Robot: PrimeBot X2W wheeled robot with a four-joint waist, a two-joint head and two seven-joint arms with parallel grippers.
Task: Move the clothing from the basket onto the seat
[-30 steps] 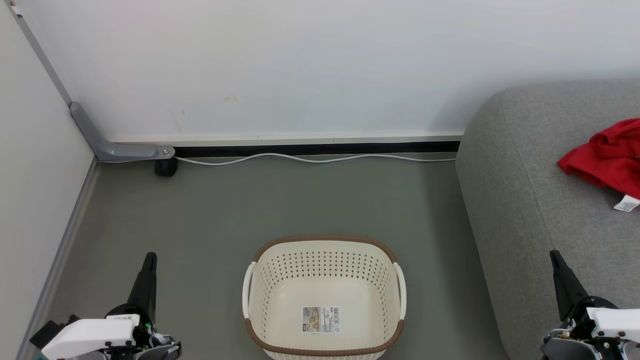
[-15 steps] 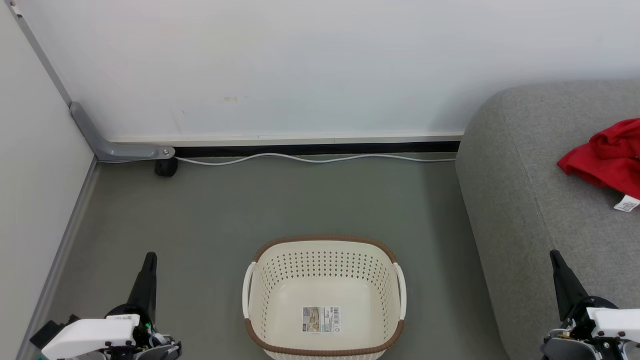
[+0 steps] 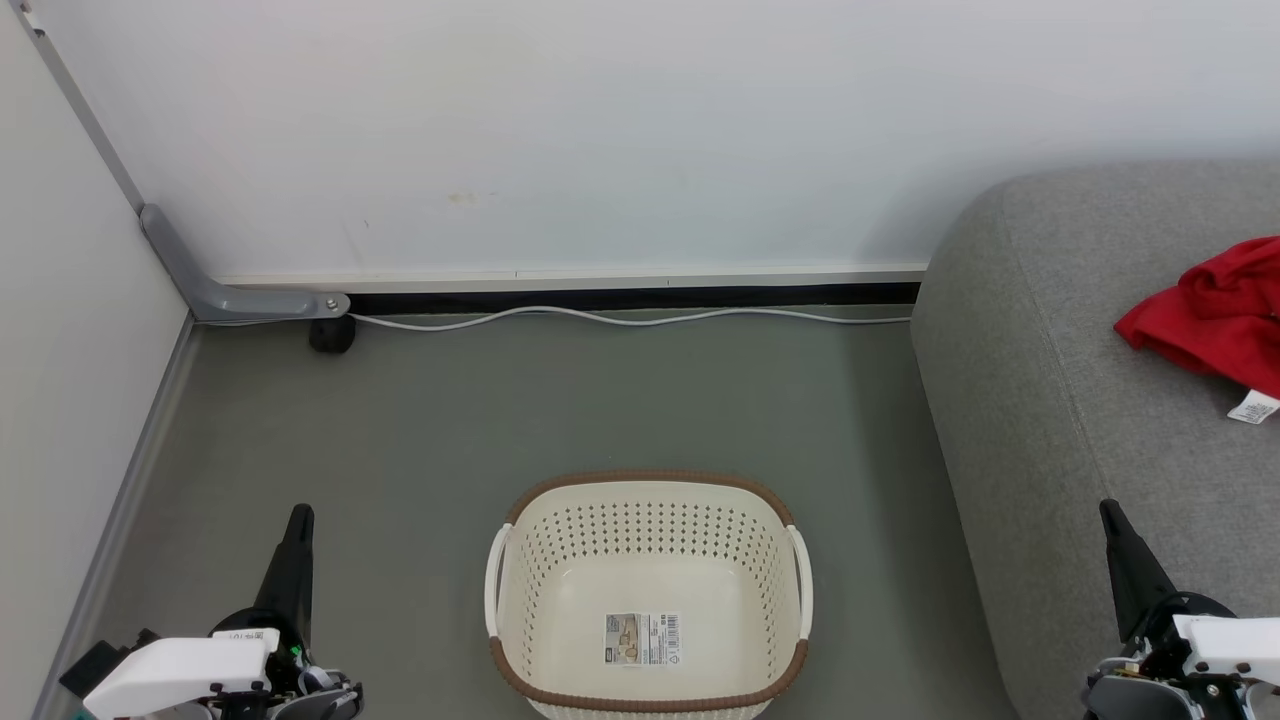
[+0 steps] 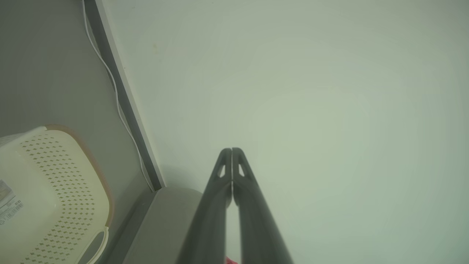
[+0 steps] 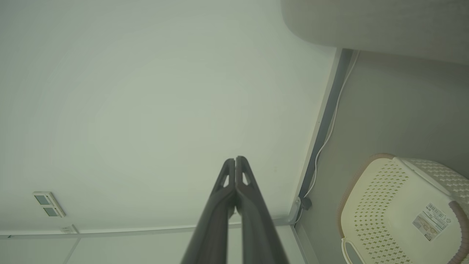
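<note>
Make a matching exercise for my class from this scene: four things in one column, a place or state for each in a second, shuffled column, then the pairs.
Column one:
1. clothing
2. basket
3. white cable
4. left tool

Column two:
A. on the floor, no garments inside
B. running along the foot of the wall
C. shut, holding nothing
D. lying on the seat

Pairs: 1-D, 2-A, 3-B, 4-C
</note>
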